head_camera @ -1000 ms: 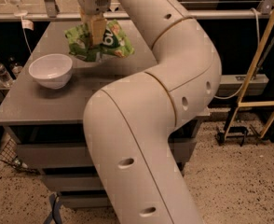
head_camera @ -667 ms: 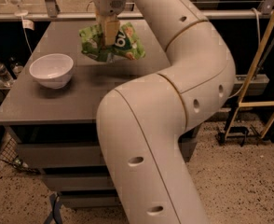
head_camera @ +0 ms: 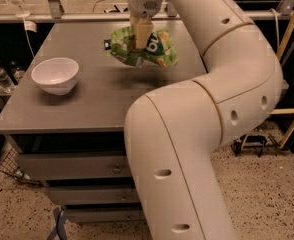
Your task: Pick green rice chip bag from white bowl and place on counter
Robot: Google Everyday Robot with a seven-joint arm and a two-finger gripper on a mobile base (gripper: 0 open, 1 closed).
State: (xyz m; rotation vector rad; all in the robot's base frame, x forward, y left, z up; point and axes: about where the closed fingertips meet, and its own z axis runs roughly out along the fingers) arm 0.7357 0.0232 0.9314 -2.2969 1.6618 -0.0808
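Observation:
The green rice chip bag (head_camera: 159, 51) hangs crumpled in the air above the middle of the grey counter (head_camera: 92, 99), with its shadow on the top below it. My gripper (head_camera: 141, 40) comes down from above and is shut on the bag's upper middle. The white bowl (head_camera: 55, 75) stands empty on the counter's left side, well to the left of the bag and the gripper.
My large white arm (head_camera: 207, 114) fills the right and front of the view and hides the counter's right part. Drawers (head_camera: 72, 166) sit below the counter. A small black object (head_camera: 107, 44) lies by the bag's left edge. A water bottle (head_camera: 1, 76) stands at the far left.
The gripper has carried the bag to the right, farther from the bowl, over the counter's middle. The arm has swung right with it. The bowl has not moved.

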